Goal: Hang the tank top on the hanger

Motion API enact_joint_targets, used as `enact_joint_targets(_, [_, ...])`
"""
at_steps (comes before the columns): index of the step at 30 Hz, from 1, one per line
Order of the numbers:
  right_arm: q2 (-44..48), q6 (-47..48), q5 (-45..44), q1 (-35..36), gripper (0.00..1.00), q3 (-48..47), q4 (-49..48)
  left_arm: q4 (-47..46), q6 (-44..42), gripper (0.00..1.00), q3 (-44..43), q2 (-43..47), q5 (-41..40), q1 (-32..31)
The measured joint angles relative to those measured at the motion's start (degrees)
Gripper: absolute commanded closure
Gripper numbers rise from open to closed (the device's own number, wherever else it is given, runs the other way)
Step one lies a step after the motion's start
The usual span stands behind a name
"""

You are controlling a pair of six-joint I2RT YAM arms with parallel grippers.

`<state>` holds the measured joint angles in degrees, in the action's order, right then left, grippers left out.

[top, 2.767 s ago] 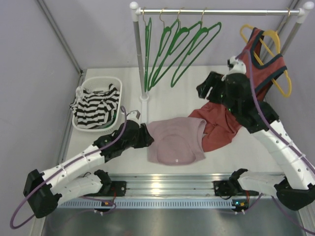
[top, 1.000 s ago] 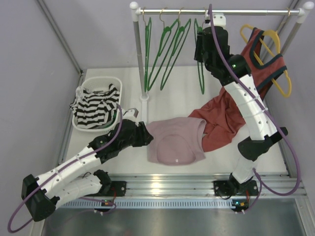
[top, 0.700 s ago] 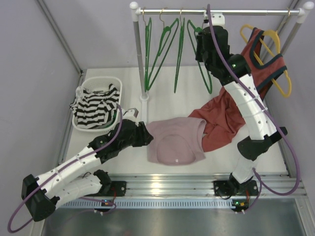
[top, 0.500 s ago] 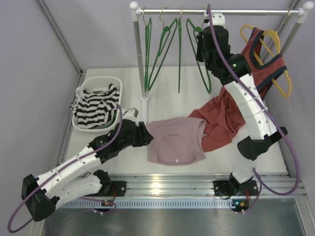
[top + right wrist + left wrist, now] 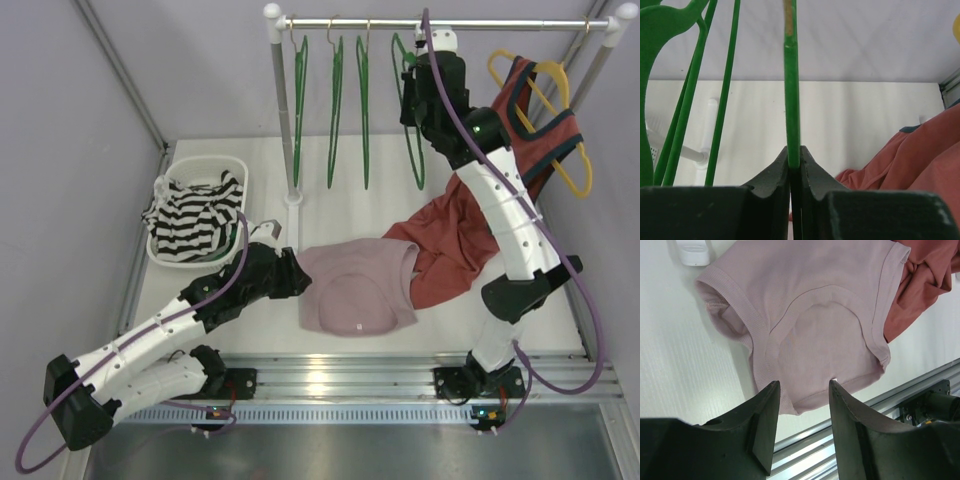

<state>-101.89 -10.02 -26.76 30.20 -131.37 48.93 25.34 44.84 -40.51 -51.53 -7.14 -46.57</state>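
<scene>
White table (image 5: 350, 200), dusty-pink tank top (image 5: 355, 290) by the part-open, empty left gripper (image 5: 803, 386) — right gripper (image 5: 795, 156) clamped on green hanger (image 5: 791, 90)

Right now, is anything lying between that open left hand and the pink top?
Nothing visible. The left hand hangs open over the top, at its near edge, with only bare fabric ahead. The red top touches only the far side. The right hand grips a hanger.
</scene>
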Motion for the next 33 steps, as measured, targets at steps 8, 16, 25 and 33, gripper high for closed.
enact_joint_targets(8, [0.0,0.3,0.4,-0.7,1.0,0.0,-0.1,0.0,0.0,0.52,0.0,-0.3,0.0,0.0])
enact_joint_targets(16, [0.1,1.7,0.4,-0.8,1.0,0.0,-1.4,0.0,0.0,0.52,0.0,-0.5,0.0,0.0])
enact_joint_targets(25, [3.1,3.1,0.6,-1.1,1.0,1.8,-4.1,-0.1,0.0,0.53,0.0,-0.9,0.0,0.0])
enact_joint_targets(33, [9.0,3.2,2.4,-1.3,1.0,8.0,-5.5,-0.5,0.0,0.52,0.0,-1.2,0.0,0.0])
